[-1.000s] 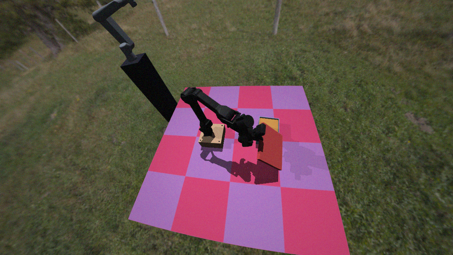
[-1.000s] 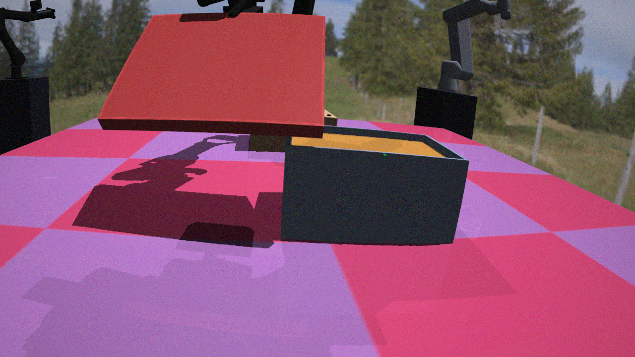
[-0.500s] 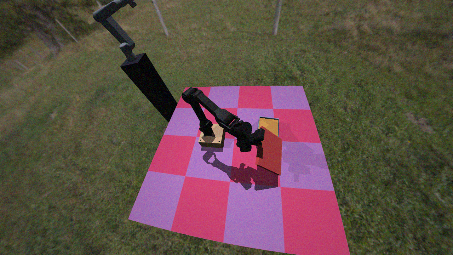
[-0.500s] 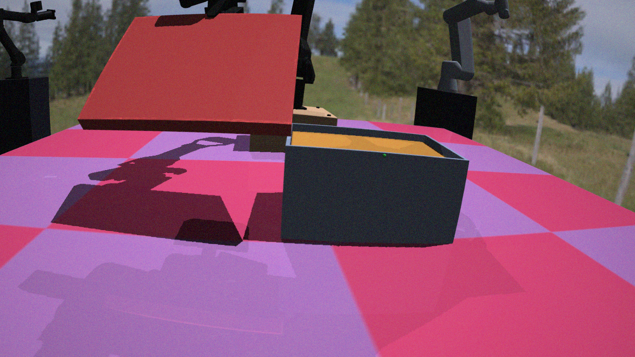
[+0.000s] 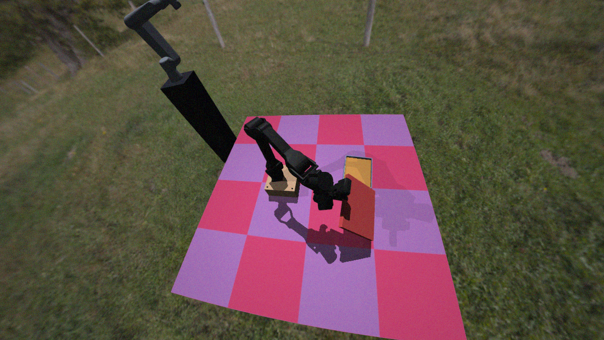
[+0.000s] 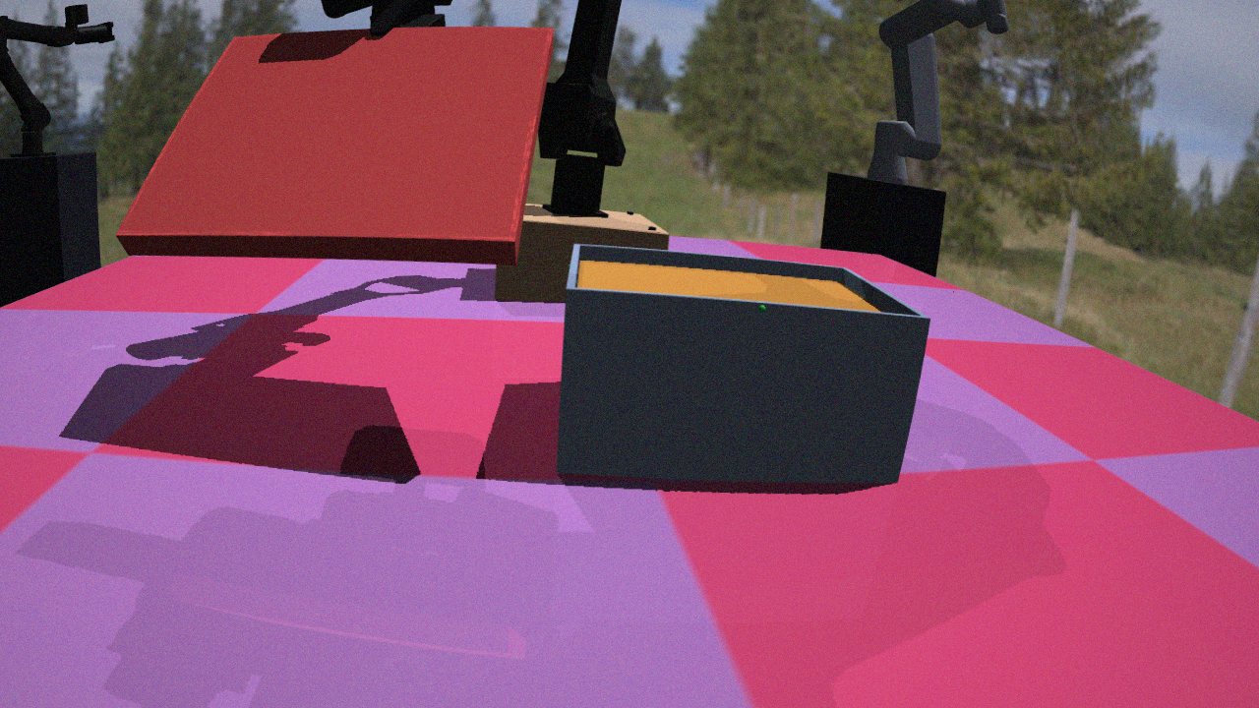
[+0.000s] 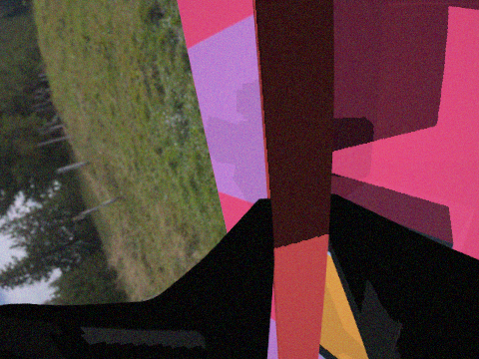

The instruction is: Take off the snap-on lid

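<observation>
I see the black arm (image 5: 287, 152) reaching out from its wooden base block (image 5: 281, 186), elbow raised. Its gripper (image 5: 347, 189) pinches one edge of the flat red rectangular lid (image 5: 358, 207). The lid hangs tilted above the checkered table (image 5: 270, 275), beside the open dark-grey storage box with orange interior (image 6: 735, 387).

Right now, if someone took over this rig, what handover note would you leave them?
Tool: shut on the red lid, gripping one edge.
Lid: in the air and tilted, off to the side of the box, touching neither box nor table.
Storage box: open on the checkered table, orange inside showing.
Done: lid is unsnapped and lifted off.
Left: level the lid, lower it flat and right side up onto the table beside the box, then release. Keep away from the wooden base block.
</observation>
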You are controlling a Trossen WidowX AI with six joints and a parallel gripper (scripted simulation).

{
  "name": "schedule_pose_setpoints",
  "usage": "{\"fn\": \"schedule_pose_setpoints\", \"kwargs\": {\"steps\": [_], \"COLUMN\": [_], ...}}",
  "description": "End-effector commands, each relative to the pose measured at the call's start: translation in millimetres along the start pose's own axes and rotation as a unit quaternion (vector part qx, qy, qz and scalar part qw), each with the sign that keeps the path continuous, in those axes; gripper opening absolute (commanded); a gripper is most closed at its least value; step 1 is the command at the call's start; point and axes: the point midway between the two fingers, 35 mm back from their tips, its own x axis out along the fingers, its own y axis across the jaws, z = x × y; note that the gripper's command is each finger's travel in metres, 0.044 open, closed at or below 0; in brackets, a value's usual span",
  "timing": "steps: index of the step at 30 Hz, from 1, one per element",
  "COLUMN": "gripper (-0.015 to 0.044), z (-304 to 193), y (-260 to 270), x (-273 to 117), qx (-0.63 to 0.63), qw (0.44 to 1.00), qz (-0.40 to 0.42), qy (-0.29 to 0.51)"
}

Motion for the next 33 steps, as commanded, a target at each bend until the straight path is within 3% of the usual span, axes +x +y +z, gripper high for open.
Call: {"fn": "schedule_pose_setpoints", "kwargs": {"steps": [1,33], "gripper": [0.0,0.0], "z": [8.6,72.2], "y": [4.2,0.3], "x": [-2.8,-8.5], "qx": [-0.005,-0.007], "qw": [1.0,1.0], "qz": [0.007,0.006], "qy": [0.001,-0.001]}}
